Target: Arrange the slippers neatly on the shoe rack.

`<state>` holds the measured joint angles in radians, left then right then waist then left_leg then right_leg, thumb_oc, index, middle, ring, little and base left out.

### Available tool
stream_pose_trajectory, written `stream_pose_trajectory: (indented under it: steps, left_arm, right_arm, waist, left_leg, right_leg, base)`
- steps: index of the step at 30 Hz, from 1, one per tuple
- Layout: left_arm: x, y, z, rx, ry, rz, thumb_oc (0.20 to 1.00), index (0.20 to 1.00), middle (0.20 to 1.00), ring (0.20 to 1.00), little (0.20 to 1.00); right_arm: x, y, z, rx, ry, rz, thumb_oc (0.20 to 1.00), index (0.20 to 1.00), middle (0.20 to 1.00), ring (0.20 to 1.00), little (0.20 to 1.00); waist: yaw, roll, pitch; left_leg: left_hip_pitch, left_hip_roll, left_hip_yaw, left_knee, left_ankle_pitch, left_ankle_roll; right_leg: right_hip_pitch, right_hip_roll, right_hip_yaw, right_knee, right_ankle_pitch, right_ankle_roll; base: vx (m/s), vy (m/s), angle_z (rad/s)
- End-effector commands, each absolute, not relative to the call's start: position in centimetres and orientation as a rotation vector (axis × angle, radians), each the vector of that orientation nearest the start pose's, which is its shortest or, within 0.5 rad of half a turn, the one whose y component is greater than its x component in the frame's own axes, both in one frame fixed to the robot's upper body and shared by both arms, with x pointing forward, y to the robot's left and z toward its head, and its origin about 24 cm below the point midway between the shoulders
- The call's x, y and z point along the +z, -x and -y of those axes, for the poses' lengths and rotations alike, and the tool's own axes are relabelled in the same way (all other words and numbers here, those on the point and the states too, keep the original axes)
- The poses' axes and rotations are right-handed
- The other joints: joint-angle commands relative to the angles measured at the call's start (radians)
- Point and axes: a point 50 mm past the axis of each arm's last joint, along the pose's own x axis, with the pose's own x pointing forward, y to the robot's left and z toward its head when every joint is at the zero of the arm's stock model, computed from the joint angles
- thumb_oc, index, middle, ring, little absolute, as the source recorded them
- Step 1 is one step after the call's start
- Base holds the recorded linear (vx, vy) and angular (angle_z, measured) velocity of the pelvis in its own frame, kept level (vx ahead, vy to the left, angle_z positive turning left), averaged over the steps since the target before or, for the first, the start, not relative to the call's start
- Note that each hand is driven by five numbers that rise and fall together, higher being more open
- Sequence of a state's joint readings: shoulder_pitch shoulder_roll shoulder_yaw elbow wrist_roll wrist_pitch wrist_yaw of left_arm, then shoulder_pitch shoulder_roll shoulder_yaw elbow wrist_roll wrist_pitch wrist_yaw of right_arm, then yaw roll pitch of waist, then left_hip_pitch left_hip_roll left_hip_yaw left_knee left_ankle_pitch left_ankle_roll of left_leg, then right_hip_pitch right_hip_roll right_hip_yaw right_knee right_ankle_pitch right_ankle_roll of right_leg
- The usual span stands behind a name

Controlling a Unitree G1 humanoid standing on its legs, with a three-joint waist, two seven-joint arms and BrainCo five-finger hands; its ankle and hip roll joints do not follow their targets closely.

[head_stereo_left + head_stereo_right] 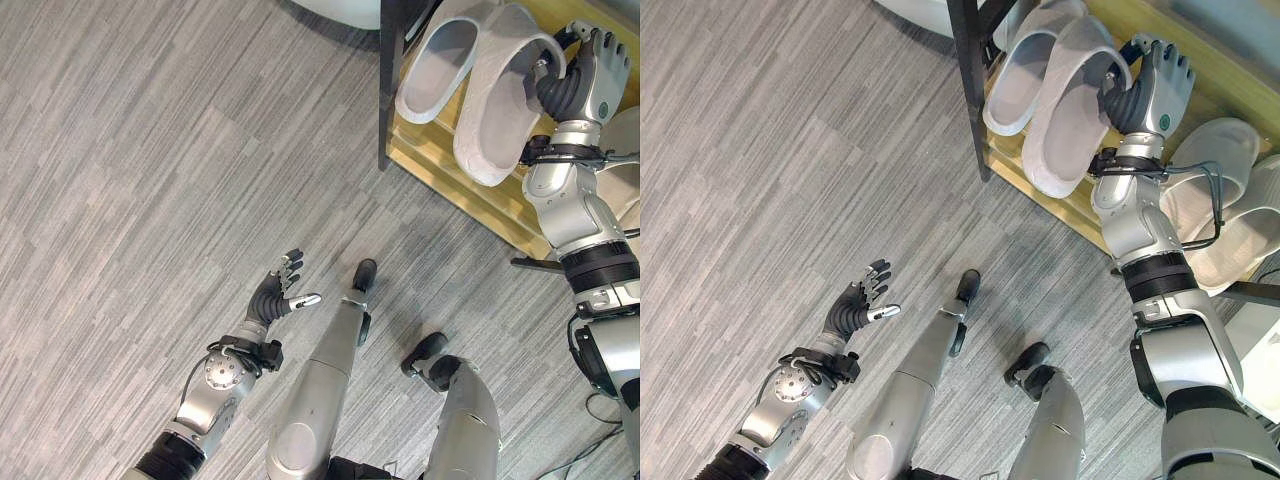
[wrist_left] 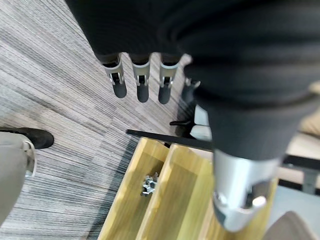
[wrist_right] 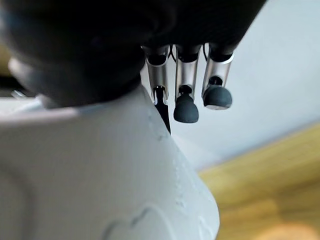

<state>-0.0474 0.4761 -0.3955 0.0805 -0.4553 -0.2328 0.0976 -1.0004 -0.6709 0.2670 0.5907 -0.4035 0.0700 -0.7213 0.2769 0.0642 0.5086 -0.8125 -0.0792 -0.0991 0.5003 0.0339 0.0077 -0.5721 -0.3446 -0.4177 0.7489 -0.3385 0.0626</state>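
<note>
A wooden shoe rack (image 1: 440, 160) with a black post (image 1: 388, 90) stands at the upper right. One pale grey slipper (image 1: 440, 70) lies on its shelf. A second grey slipper (image 1: 505, 105) leans tilted against it, its heel end near the shelf's front edge. My right hand (image 1: 585, 75) is at this slipper's strap, thumb in the opening and fingers along the outside; the right wrist view has the slipper's white upper (image 3: 100, 175) right under the fingers (image 3: 186, 107). My left hand (image 1: 275, 300) hovers open over the carpet, holding nothing, its fingers (image 2: 142, 82) straight.
Two more pale slippers (image 1: 1210, 170) (image 1: 1250, 235) lie side by side further right on the rack. A white rounded object (image 1: 340, 10) sits at the top edge by the post. Grey striped carpet (image 1: 150, 180) covers the floor to the left.
</note>
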Motion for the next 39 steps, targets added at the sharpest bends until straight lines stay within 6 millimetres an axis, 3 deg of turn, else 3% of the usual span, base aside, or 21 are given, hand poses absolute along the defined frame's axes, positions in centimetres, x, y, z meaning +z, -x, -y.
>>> stream_pose_trajectory:
  steps: [1, 7, 8, 12, 21, 26, 29, 32, 35, 39]
  left_arm:
    - [4.1, -23.7, -15.3, -0.265, 0.035, 0.063, 1.0, 1.0, 1.0, 1.0, 1.0]
    - [4.1, -24.0, -15.4, -0.24, 0.033, 0.069, 1.0, 1.0, 1.0, 1.0, 1.0]
    - [4.1, -24.0, -15.4, -0.239, 0.033, 0.071, 1.0, 1.0, 1.0, 1.0, 1.0]
    - [4.3, -24.2, -15.4, -0.234, 0.038, 0.08, 1.0, 1.0, 1.0, 1.0, 1.0]
    - [4.2, -24.6, -15.7, -0.219, 0.039, 0.068, 1.0, 1.0, 1.0, 1.0, 1.0]
    - [3.6, -24.9, -15.8, -0.192, 0.038, 0.042, 1.0, 1.0, 1.0, 1.0, 1.0]
    - [3.5, -25.3, -16.0, -0.174, 0.035, 0.034, 1.0, 1.0, 1.0, 1.0, 1.0]
    - [3.1, -25.4, -16.1, -0.167, 0.014, 0.015, 1.0, 1.0, 1.0, 1.0, 1.0]
    - [2.6, -25.1, -16.3, -0.157, 0.006, -0.009, 1.0, 1.0, 1.0, 1.0, 1.0]
    - [2.3, -25.0, -16.2, -0.151, 0.009, -0.02, 1.0, 1.0, 1.0, 1.0, 1.0]
  right_arm:
    - [30.1, -36.0, 25.0, -0.88, 1.072, 0.781, 0.2, 0.2, 0.2, 0.2, 0.2]
    - [29.8, -36.7, 25.6, -0.947, 1.101, 0.708, 0.2, 0.2, 0.2, 0.2, 0.2]
    - [29.8, -36.9, 25.7, -0.955, 1.115, 0.698, 1.0, 1.0, 1.0, 1.0, 1.0]
    - [29.1, -37.7, 26.0, -0.961, 1.176, 0.611, 1.0, 1.0, 1.0, 1.0, 1.0]
    - [28.0, -38.8, 25.3, -0.89, 1.046, 0.528, 1.0, 1.0, 1.0, 1.0, 1.0]
    - [25.4, -39.0, 22.1, -0.766, 0.743, 0.545, 1.0, 1.0, 1.0, 1.0, 1.0]
    - [23.3, -39.2, 20.8, -0.684, 0.456, 0.484, 1.0, 1.0, 1.0, 1.0, 1.0]
    - [21.9, -39.9, 21.7, -0.688, 0.188, 0.358, 1.0, 1.0, 1.0, 1.0, 1.0]
    - [20.9, -40.1, 22.4, -0.69, 0.075, 0.292, 1.0, 1.0, 1.0, 1.0, 1.0]
    - [21.0, -40.0, 23.1, -0.7, 0.052, 0.286, 1.0, 1.0, 1.0, 1.0, 1.0]
  waist:
    - [0.009, 0.009, -0.083]
    - [0.008, 0.015, -0.089]
    - [0.008, 0.017, -0.088]
    - [0.005, 0.019, -0.086]
    - [-0.002, 0.009, -0.078]
    - [-0.018, 0.006, -0.068]
    - [-0.024, 0.002, -0.064]
    - [-0.016, -0.002, -0.061]
    - [-0.007, -0.002, -0.058]
    - [-0.001, -0.002, -0.056]
  left_leg:
    - [0.009, 0.065, -0.063, 0.119, -0.258, -0.035]
    - [-0.006, 0.062, -0.062, 0.115, -0.258, -0.036]
    - [-0.005, 0.062, -0.061, 0.114, -0.257, -0.037]
    - [0.005, 0.064, -0.056, 0.107, -0.254, -0.04]
    - [0.058, 0.072, -0.046, 0.072, -0.245, -0.047]
    - [0.108, 0.073, -0.04, 0.047, -0.242, -0.042]
    - [0.119, 0.073, -0.038, 0.045, -0.244, -0.041]
    - [0.111, 0.071, -0.036, 0.045, -0.244, -0.041]
    - [0.105, 0.07, -0.036, 0.044, -0.243, -0.042]
    - [0.098, 0.069, -0.037, 0.042, -0.241, -0.043]
  right_leg:
    - [-0.053, -0.025, 0.054, -0.042, 0.015, 0.046]
    - [-0.073, -0.032, 0.058, -0.033, 0.011, 0.044]
    - [-0.076, -0.032, 0.059, -0.031, 0.012, 0.044]
    - [-0.071, -0.03, 0.062, -0.034, 0.014, 0.043]
    - [-0.019, -0.016, 0.067, -0.075, 0.035, 0.045]
    - [0.029, -0.008, 0.068, -0.108, 0.048, 0.048]
    - [0.038, -0.004, 0.07, -0.116, 0.055, 0.051]
    - [0.038, -0.006, 0.068, -0.117, 0.058, 0.051]
    - [0.036, -0.006, 0.062, -0.117, 0.058, 0.052]
    - [0.033, -0.008, 0.056, -0.116, 0.058, 0.054]
  base:
    - [0.03, 0.018, 0.06]
    - [0.02, 0.001, 0.03]
    - [0.0, 0.0, 0.0]
    - [0.0, 0.0, 0.0]
    - [0.0, 0.002, -0.01]
    - [0.01, 0.029, -0.06]
    - [0.01, 0.012, -0.04]
    - [0.0, 0.0, 0.0]
    - [0.0, 0.0, 0.0]
    - [0.01, -0.007, 0.04]
